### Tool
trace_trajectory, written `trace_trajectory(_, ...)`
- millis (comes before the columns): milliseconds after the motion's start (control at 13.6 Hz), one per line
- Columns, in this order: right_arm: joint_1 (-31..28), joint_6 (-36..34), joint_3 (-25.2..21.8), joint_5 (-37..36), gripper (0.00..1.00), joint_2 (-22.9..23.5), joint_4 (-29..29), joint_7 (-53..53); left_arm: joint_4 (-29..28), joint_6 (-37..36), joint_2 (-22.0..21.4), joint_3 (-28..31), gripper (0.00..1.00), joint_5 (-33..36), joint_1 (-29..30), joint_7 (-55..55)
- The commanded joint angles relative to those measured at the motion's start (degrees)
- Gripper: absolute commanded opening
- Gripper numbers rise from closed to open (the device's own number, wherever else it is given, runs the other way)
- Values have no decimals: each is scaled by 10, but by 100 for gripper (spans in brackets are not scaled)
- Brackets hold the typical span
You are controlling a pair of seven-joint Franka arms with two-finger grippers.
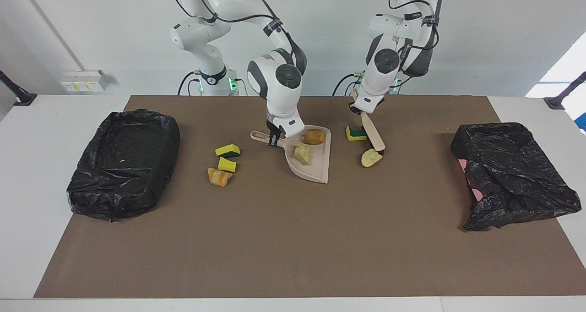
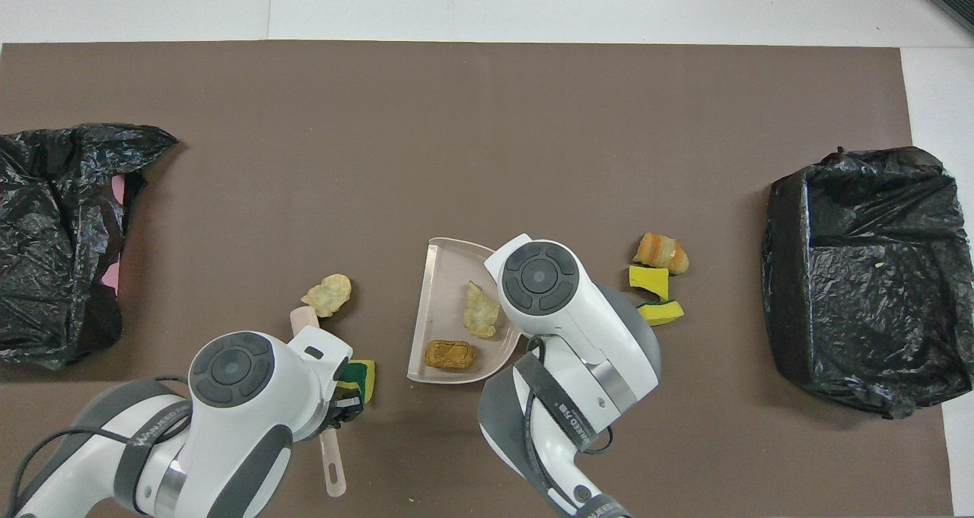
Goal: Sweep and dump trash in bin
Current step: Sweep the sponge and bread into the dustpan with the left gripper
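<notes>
My right gripper [image 1: 274, 140] is shut on the handle of the beige dustpan [image 1: 317, 171], which rests on the mat. A brown chunk [image 1: 314, 137] and a cream chunk [image 1: 302, 154] of trash lie in the pan. My left gripper [image 1: 362, 112] is shut on the brush [image 1: 373, 135], which slants down to the mat. Its bristles touch a cream chunk [image 1: 371, 157] on the side toward the left arm's end. A yellow-green sponge [image 1: 355, 132] lies under the left gripper. Two yellow sponge pieces [image 1: 227, 150] [image 1: 227, 164] and an orange chunk [image 1: 219, 177] lie between the pan and the black-lined bin [image 1: 123, 163].
A crumpled black bag [image 1: 512, 174] over something pink sits at the left arm's end of the brown mat [image 1: 293, 238]. From above, the right arm covers part of the dustpan [image 2: 441, 274], and the left arm covers most of the brush [image 2: 332, 465].
</notes>
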Motion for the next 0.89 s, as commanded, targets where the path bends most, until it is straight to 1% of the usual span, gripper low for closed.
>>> trace_trajectory(0,-3,-5,2,-9,0,-12,-15,-8,3,71,18,5,0,-30,-19,20)
trace_trajectory(74,-3,-6,2,-9,0,-12,-15,-8,9,81,25,5,0,-52,-29,41)
trace_trajectory(221,-4,-5,1,-9,0,-11,-13,-7,40,85,46,5,0,-92,-40,91)
trace_trajectory(369,-4,-7,1,-9,0,-11,-13,-7,68,92,68,5,0,-117,-56,131)
trace_trajectory(516,-4,-11,1,-9,0,-12,-13,-7,101,104,103,5,0,-136,-94,139)
trace_trajectory(590,-4,-11,1,-9,0,-12,-13,-7,111,110,107,5,0,-139,-101,139)
trace_trajectory(664,-4,-12,1,-9,0,-12,-13,-7,135,105,118,5,0,-150,-102,137)
trace_trajectory(738,-4,-12,1,-9,0,-12,-13,-7,170,94,139,5,0,-158,-101,133)
trace_trajectory(811,-4,-12,1,-9,0,-12,-13,-7,198,73,152,6,0,-159,-96,134)
